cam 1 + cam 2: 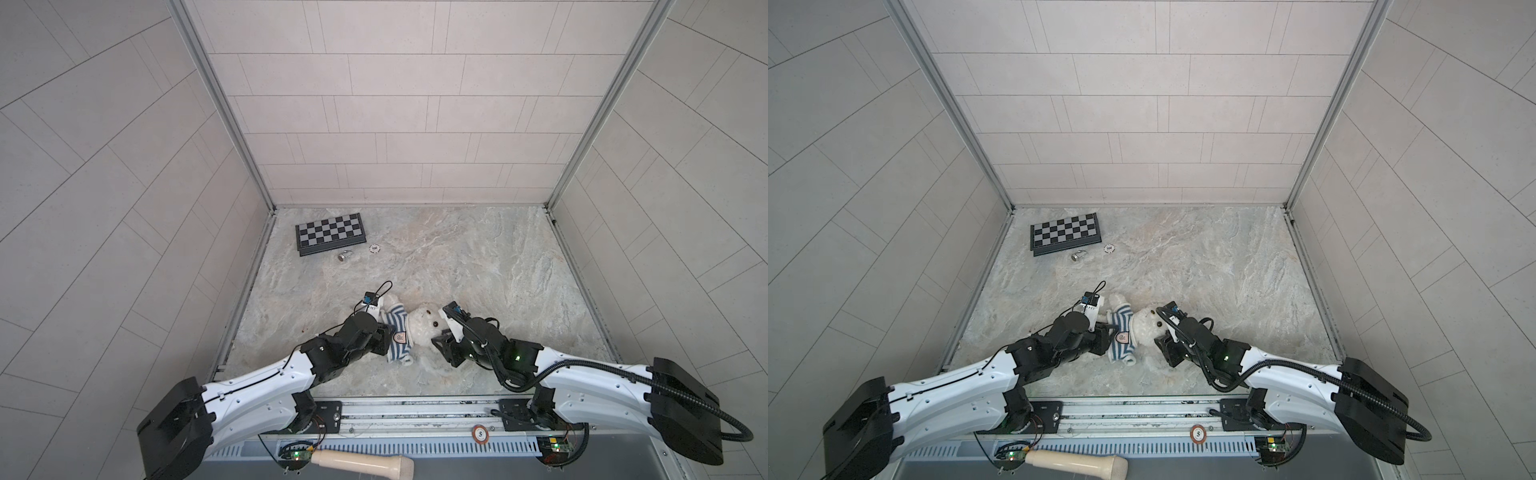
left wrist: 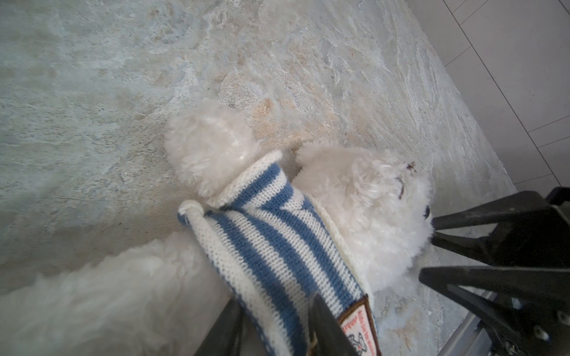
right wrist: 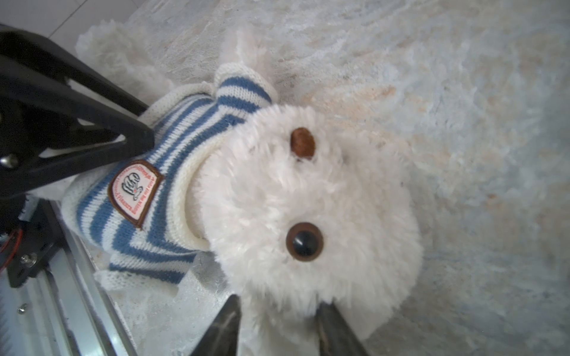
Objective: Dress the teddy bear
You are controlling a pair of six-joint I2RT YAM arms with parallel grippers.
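The white fluffy teddy bear lies on its back on the marble table, head towards the right. A blue-and-white striped shirt covers its torso, and one fluffy arm sticks out of the far sleeve. My left gripper stands open at the shirt's lower edge, beside the sewn badge. My right gripper stands open at the bear's head, with white fur between its fingers.
A folded chessboard, a poker chip and a small metal piece lie at the back left. A wooden handle and another chip sit on the front rail. Walls close in three sides.
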